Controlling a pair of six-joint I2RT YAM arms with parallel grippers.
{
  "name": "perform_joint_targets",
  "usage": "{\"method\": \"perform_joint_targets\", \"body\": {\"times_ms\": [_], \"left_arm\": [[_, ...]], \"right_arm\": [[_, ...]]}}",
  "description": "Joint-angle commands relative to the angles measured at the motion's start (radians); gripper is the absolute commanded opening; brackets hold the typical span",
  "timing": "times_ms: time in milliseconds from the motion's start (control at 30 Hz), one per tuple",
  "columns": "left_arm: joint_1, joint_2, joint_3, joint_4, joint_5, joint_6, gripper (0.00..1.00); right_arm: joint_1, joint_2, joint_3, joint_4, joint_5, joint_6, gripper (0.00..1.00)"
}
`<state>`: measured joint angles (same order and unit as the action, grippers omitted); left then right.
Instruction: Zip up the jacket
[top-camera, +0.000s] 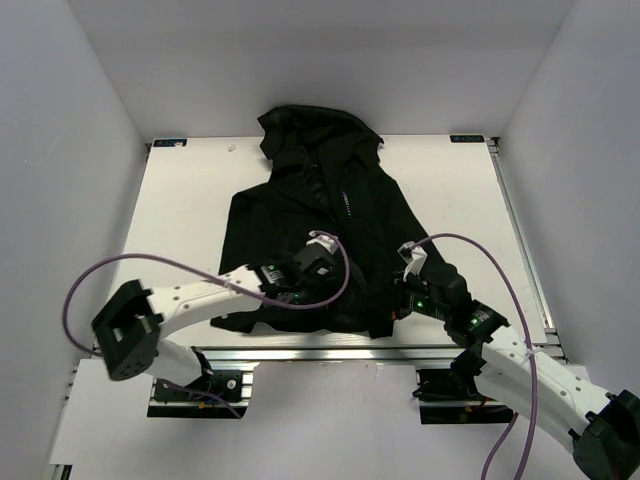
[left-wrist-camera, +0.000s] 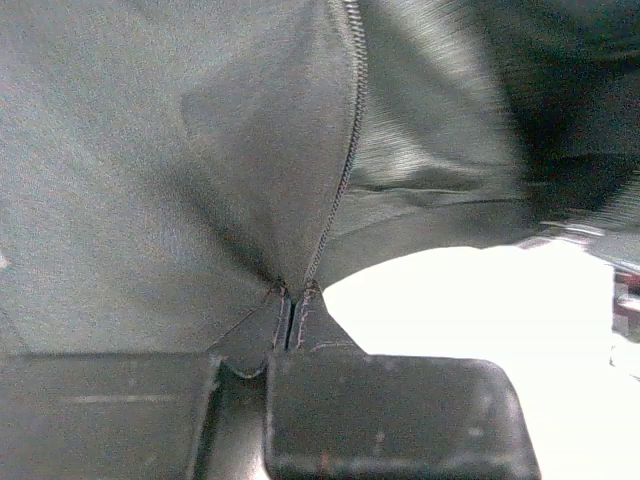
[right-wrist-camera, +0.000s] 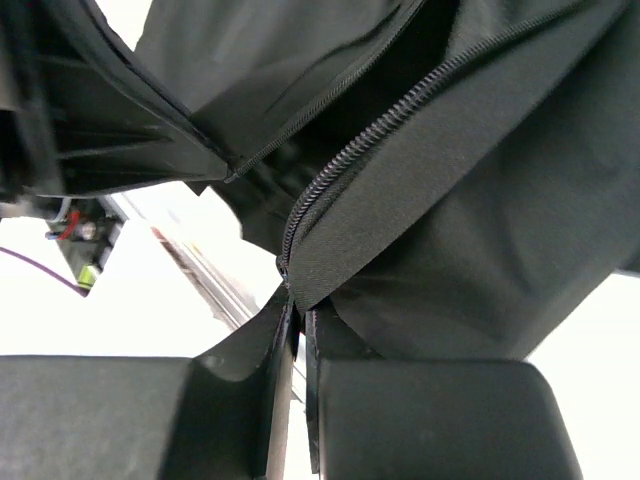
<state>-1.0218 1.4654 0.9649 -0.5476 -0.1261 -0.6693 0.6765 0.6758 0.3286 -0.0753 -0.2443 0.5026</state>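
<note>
Jacket (top-camera: 300, 215) lies spread on the worktop (top-camera: 190, 200), mostly beyond both grippers. Seen from above, the left gripper (top-camera: 299, 286) and right gripper (top-camera: 400, 302) meet its lower front. In the left wrist view, the gripper (left-wrist-camera: 285, 352) is clamped on the hem just below the zipper (left-wrist-camera: 347, 150). In the right wrist view, that gripper (right-wrist-camera: 300, 350) pinches the other hem corner, with teeth (right-wrist-camera: 365, 140) running away above it. Both holds look thin, so a sideways tug could slip the cloth free and misalign the halves.

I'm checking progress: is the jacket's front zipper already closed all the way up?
No: in the right wrist view the jacket shows its two zipper rows lying apart, not joined.
</note>
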Motion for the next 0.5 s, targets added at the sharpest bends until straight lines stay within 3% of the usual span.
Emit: {"method": "perform_joint_targets", "body": {"times_ms": [0, 167, 300, 467], "left_arm": [[0.015, -0.161, -0.054, 0.171, 0.078, -0.004, 0.0], [0.06, -0.29, -0.117, 0.245, 0.086, -0.013, 0.0], [0.063, -0.367, -0.207, 0.444, 0.163, -0.027, 0.0], [0.066, -0.415, -0.252, 0.579, 0.155, -0.039, 0.0]], "right_arm": [[-0.006, 0.013, -0.013, 0.159, -0.078, -0.029, 0.0], [-0.008, 0.082, 0.01, 0.33, -0.171, -0.021, 0.0], [-0.009, 0.131, 0.047, 0.437, -0.235, -0.021, 0.0], [-0.009, 0.146, 0.056, 0.518, -0.263, 0.013, 0.0]]}}
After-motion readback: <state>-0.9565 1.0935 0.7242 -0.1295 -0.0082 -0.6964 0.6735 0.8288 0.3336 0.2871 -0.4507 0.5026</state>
